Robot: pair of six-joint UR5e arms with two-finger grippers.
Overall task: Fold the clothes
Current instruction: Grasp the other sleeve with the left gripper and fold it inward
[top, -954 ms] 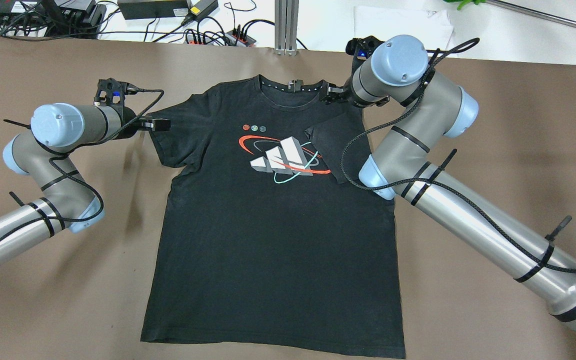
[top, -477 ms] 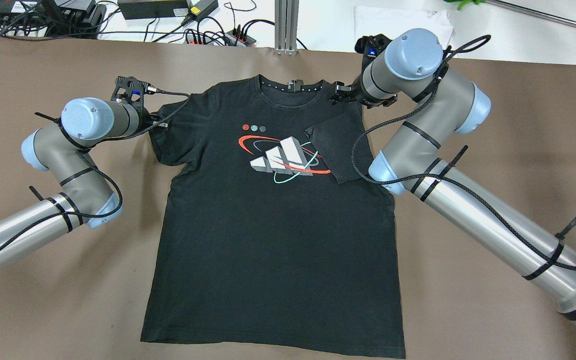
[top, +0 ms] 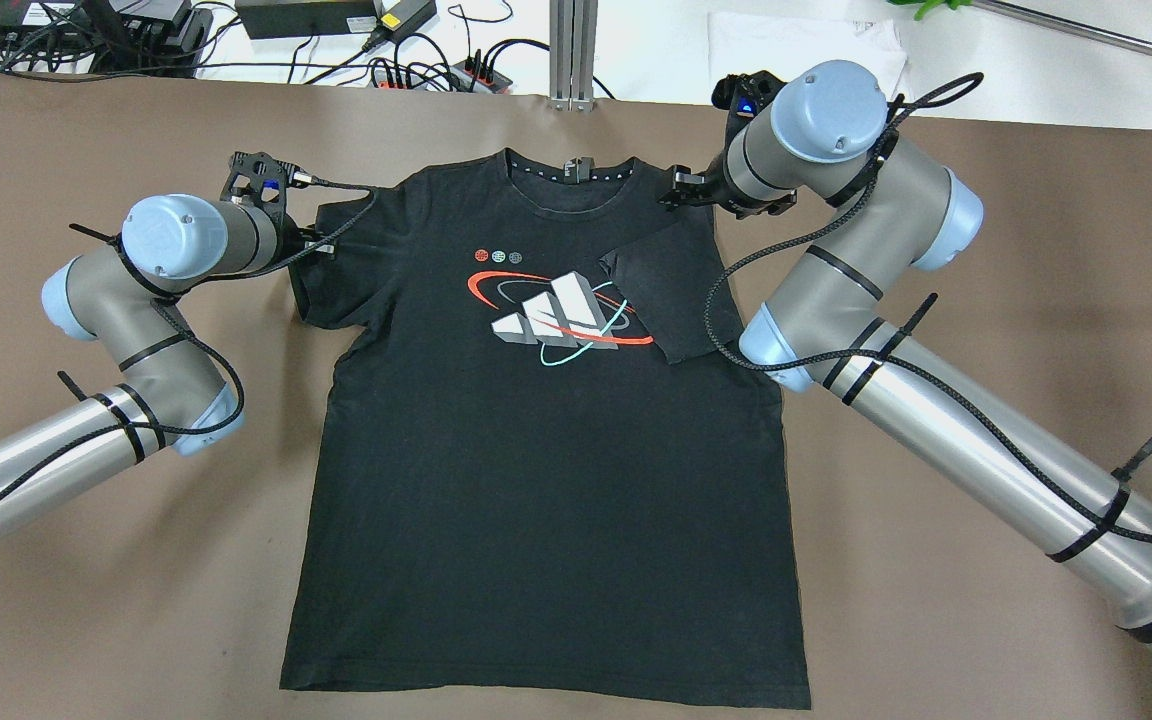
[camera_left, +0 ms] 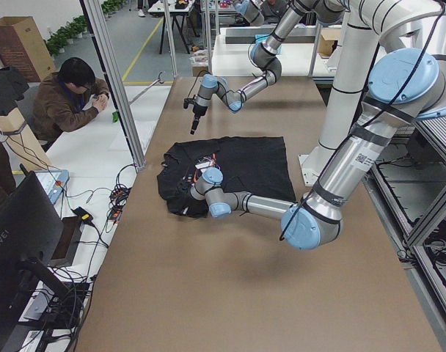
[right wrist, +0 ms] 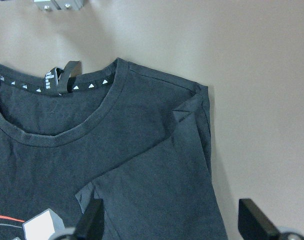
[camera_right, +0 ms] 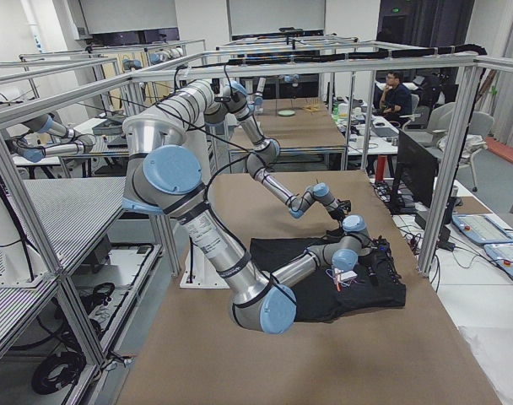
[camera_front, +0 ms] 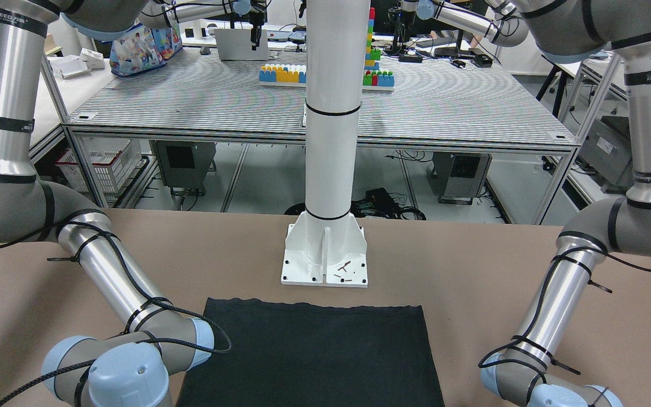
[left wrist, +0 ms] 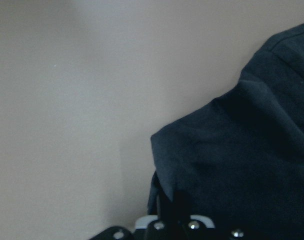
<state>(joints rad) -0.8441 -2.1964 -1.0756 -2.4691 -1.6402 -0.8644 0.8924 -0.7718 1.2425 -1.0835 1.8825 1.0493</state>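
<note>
The clothes [top: 536, 480] are one black T-shirt with a white, red and teal chest print, lying flat on the brown table with the collar at the far side. Its right sleeve [top: 671, 300] is folded in over the chest. My left gripper [top: 321, 242] is shut on the edge of the left sleeve [left wrist: 242, 165], which is slightly raised. My right gripper [top: 681, 188] hovers open above the right shoulder [right wrist: 192, 105], its fingers [right wrist: 92, 220] spread wide with nothing between them. The front-facing view shows only the hem end of the shirt [camera_front: 314, 350].
The brown table cover [top: 986, 250] stretches wide on both sides of the shirt. Cables and power strips [top: 416, 70] and an aluminium post [top: 573, 50] line the far edge. A white column base [camera_front: 325, 254] stands near the hem. A seated person [camera_left: 69, 95] is beyond the table.
My left gripper closed on the left sleeve, and the shirt slid slightly to the left. My right gripper drifted a little right, then held still.
</note>
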